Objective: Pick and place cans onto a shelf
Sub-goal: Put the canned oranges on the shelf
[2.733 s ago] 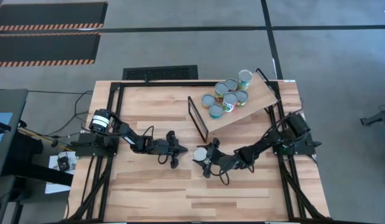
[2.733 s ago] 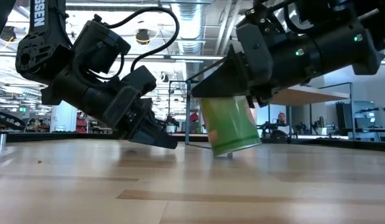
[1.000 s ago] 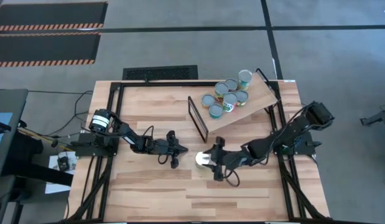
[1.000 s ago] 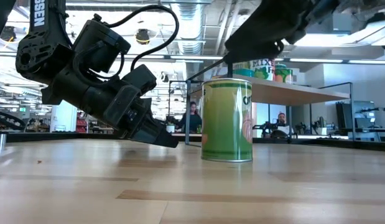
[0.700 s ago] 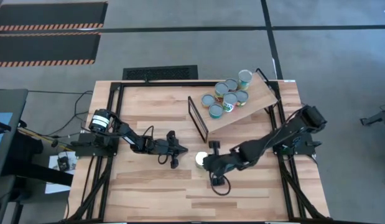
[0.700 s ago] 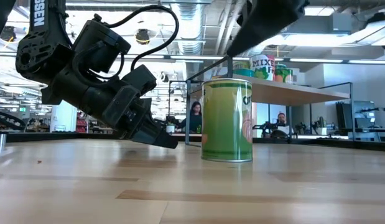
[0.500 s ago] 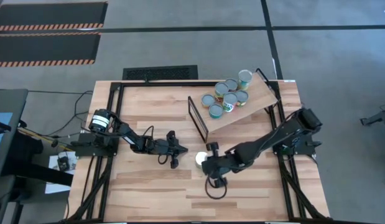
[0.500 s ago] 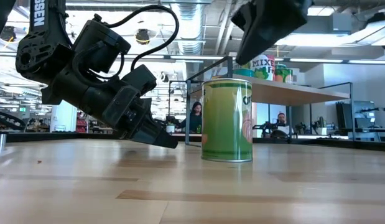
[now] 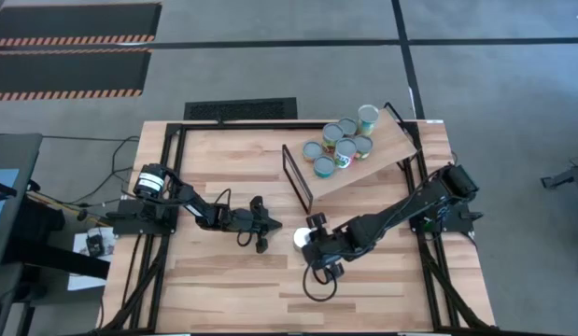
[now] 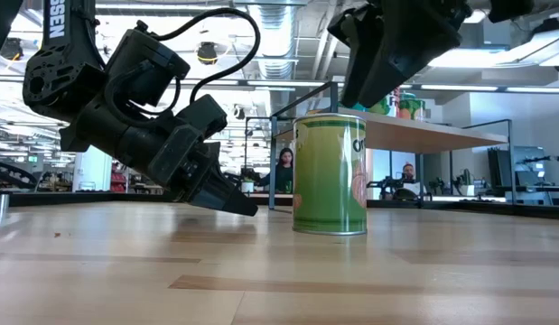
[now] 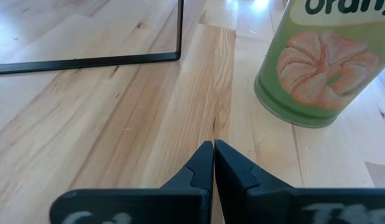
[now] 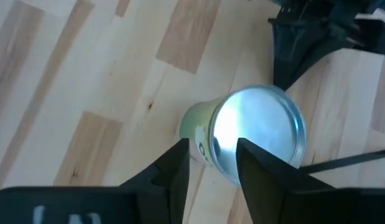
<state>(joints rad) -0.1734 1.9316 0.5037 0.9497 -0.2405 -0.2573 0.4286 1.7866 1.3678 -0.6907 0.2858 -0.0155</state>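
A green can (image 10: 330, 171) stands upright on the worktop (image 9: 223, 289), just in front of the shelf's black frame end. The right gripper (image 12: 212, 163) hangs above it, pointing down; in the right wrist view its two dark fingers (image 12: 173, 163) stand parted, and the can's round silvery top shows in the gap between and just beyond them. The low view shows the right arm's dark bulk over the can with a sliver of air between them, so the jaws are apart and hold nothing.

The left gripper (image 11: 213, 163) rests low over the worktop just beside the can. Its jaws are pressed together with nothing between them, their pointed tips aimed past the can's base.

The can is a smooth cylinder with a bright, reflective metal lid and a glossy green paper label printed with a peeled orange and dark green lettering. The worktop is pale planked wood with fine grain and darker inlaid strips.

The shelf (image 9: 387, 149) is a light wood board lying at an angle at the worktop's far right, with a thin black metal rectangular frame (image 9: 296, 177) at its near end. Seven more cans (image 9: 340, 140) cluster on it, grey lids up, with green and teal labels.
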